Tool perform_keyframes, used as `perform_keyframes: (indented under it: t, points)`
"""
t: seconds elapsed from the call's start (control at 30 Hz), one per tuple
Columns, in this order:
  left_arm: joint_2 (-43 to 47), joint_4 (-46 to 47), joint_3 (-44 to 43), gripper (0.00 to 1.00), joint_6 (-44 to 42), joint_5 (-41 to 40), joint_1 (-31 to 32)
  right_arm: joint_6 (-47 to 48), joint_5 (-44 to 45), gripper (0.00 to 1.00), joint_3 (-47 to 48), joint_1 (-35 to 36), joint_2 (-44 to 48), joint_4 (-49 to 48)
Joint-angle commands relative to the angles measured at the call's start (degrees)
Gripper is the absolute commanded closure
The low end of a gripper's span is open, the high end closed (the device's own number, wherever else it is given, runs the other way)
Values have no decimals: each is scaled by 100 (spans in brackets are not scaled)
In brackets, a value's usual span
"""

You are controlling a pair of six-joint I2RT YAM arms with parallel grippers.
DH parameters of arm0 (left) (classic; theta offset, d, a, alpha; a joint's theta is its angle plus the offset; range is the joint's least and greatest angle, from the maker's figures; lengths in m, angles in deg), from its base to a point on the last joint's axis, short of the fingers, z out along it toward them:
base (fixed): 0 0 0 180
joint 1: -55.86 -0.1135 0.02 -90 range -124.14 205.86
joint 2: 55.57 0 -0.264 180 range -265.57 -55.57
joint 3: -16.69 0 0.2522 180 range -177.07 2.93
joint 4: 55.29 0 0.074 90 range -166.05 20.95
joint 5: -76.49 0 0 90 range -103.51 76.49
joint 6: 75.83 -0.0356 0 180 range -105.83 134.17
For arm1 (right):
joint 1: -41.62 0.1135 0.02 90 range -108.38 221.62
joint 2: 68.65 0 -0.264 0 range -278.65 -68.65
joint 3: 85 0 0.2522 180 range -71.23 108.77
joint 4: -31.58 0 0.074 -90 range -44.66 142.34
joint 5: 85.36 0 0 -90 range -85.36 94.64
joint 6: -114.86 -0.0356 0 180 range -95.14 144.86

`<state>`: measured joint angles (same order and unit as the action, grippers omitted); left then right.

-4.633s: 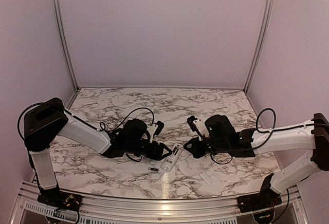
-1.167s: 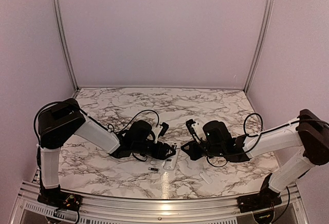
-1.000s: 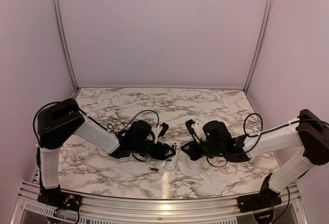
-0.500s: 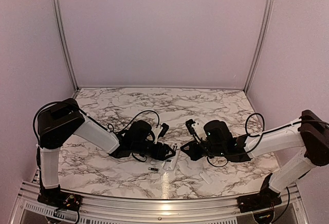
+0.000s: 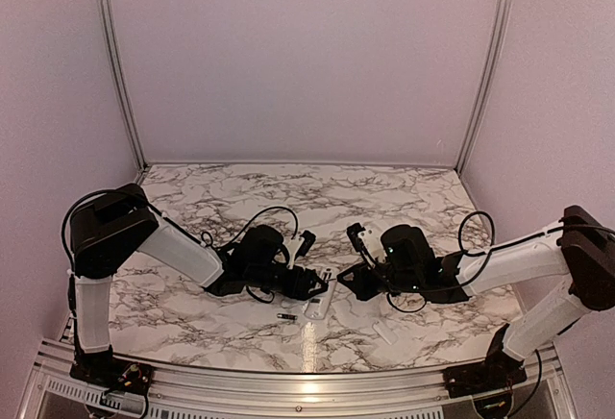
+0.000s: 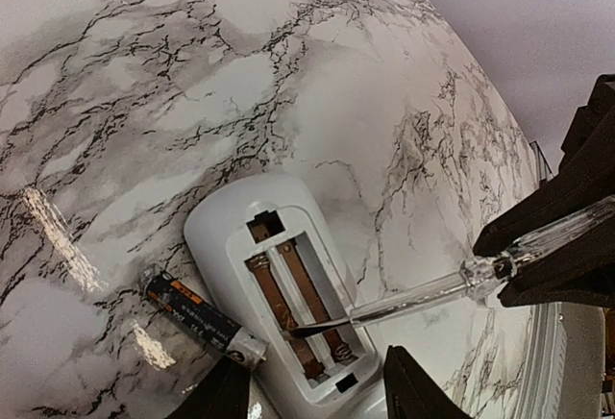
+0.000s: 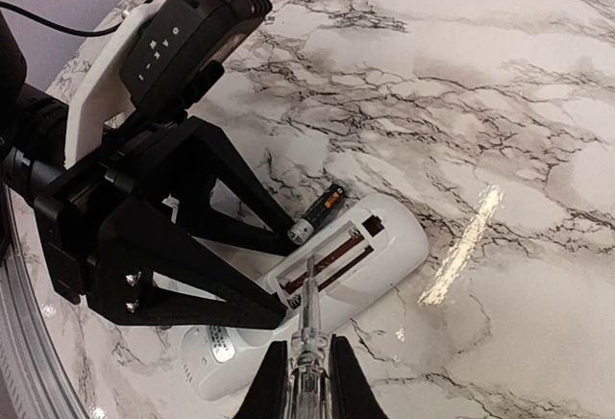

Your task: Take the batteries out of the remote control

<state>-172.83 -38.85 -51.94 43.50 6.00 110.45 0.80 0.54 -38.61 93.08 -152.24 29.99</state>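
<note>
Top view first: compared with a few seconds back, both arms have shifted only a little, still at the lower middle of the frame. Over the last second almost nothing has shifted. The left hand (image 5: 309, 287) and right hand (image 5: 346, 280) meet over the remote control (image 5: 318, 304), which lies on the worktop (image 5: 288, 198). One battery (image 5: 286, 316) lies just left of the remote, in the same spot as before.

Left wrist view: the remote sits bottom centre, recess up, and both bays show bare copper strips, so they look empty. The left hand's fingers (image 6: 223, 395) straddle its lower end, part open. Another battery (image 6: 197, 315) lies at lower left, one end touching the remote's edge. A clear-handled screwdriver (image 6: 423, 294) reaches in from the right, its tip inside a bay.

Right wrist view: the right hand is closed on the screwdriver (image 7: 304, 342) at bottom centre, blade pointing into the open recess. The battery (image 7: 322, 210) lies against the remote's far side.

My read is that the prying is about finished, since nothing is left in the bays. I can find two batteries across the views.
</note>
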Motion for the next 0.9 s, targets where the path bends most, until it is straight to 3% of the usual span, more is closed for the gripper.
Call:
perform_keyframes:
  t: [0.0,0.87]
  points:
    - [211,-10,38,50,-25,254,31,-59,-197,100,85,-7,-16,26]
    - [364,450,85,53,591,1054,371,-117,-46,100,-48,-5,208,234]
